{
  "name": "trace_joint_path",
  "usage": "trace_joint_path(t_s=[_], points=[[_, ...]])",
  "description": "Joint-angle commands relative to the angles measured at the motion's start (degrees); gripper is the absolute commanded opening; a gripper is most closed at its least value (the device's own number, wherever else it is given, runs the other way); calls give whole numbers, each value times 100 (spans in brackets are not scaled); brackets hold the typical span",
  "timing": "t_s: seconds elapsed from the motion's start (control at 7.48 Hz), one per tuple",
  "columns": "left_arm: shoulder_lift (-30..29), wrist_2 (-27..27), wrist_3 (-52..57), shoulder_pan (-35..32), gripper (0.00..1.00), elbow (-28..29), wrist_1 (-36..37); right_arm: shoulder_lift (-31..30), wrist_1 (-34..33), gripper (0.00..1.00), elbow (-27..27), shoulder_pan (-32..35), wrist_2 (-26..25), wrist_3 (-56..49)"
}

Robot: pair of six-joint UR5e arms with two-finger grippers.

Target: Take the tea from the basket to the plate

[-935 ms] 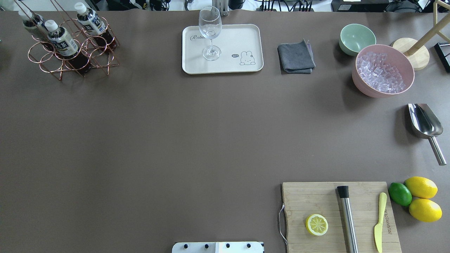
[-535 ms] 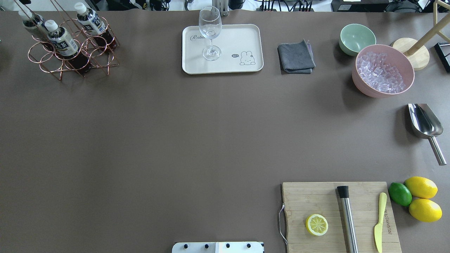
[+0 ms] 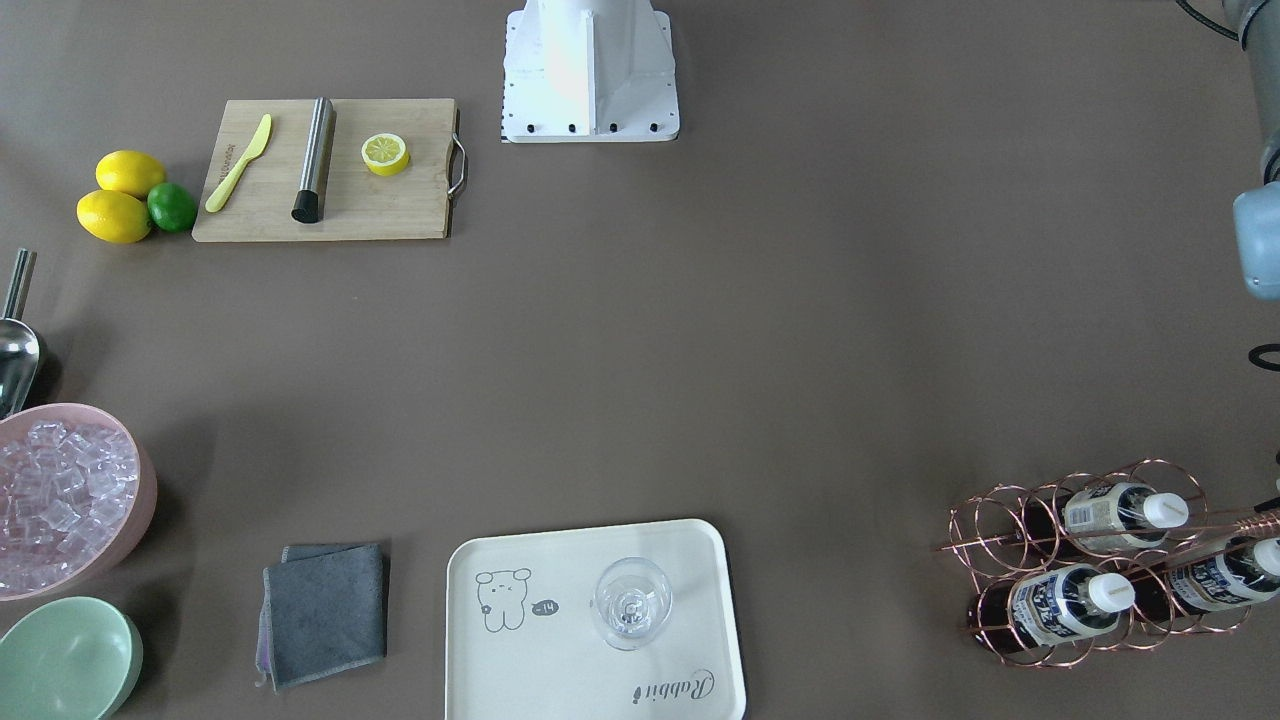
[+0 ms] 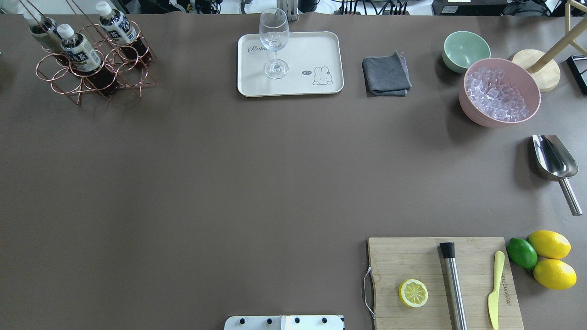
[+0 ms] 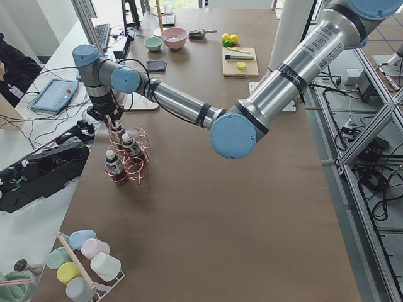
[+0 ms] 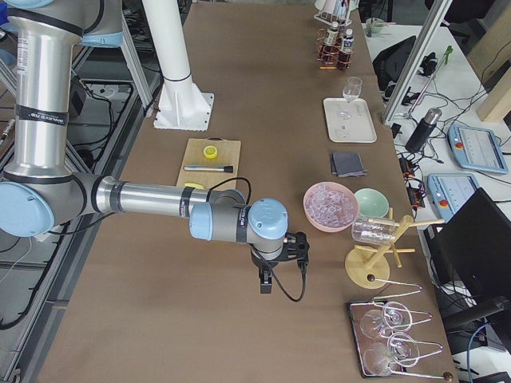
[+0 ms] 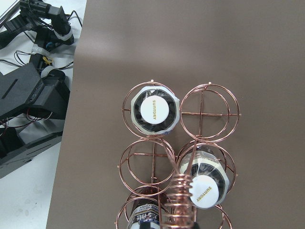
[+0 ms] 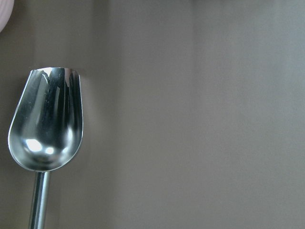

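Three tea bottles stand in the copper wire basket (image 4: 91, 87) at the table's far left corner: one in front (image 4: 81, 55), two behind (image 4: 120, 28) (image 4: 40, 28). In the left wrist view I look straight down on two white caps (image 7: 155, 109) (image 7: 207, 191) and the basket's coiled handle (image 7: 180, 200); no fingers show. My left gripper (image 5: 113, 124) hangs just above the bottles in the exterior left view; I cannot tell whether it is open or shut. The cream plate (image 4: 316, 48) lies at the far middle. My right gripper (image 6: 266, 279) hovers over the scoop; its state cannot be told.
A wine glass (image 4: 274, 41) stands on the plate's left half. A grey cloth (image 4: 386, 75), a green bowl (image 4: 465, 50) and a pink bowl of ice (image 4: 472, 110) lie to its right. A steel scoop (image 4: 552, 158), a cutting board (image 4: 412, 256) and lemons (image 4: 550, 259) are on the right.
The bottles and the basket's top have shifted slightly toward the table's far edge in the overhead view. Nothing else has moved.
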Motion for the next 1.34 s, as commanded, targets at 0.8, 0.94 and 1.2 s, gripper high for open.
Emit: trace_joint_path(t_s=[0.8, 0.94, 1.2], points=[[247, 15, 839, -319, 0, -2702, 2847, 79, 0, 100, 103, -9, -26, -75], [266, 15, 848, -319, 0, -3038, 3241, 79, 0, 100, 147, -18, -18, -75], [476, 6, 779, -284, 0, -3592, 3640, 70, -9, 100, 139, -18, -9, -75]])
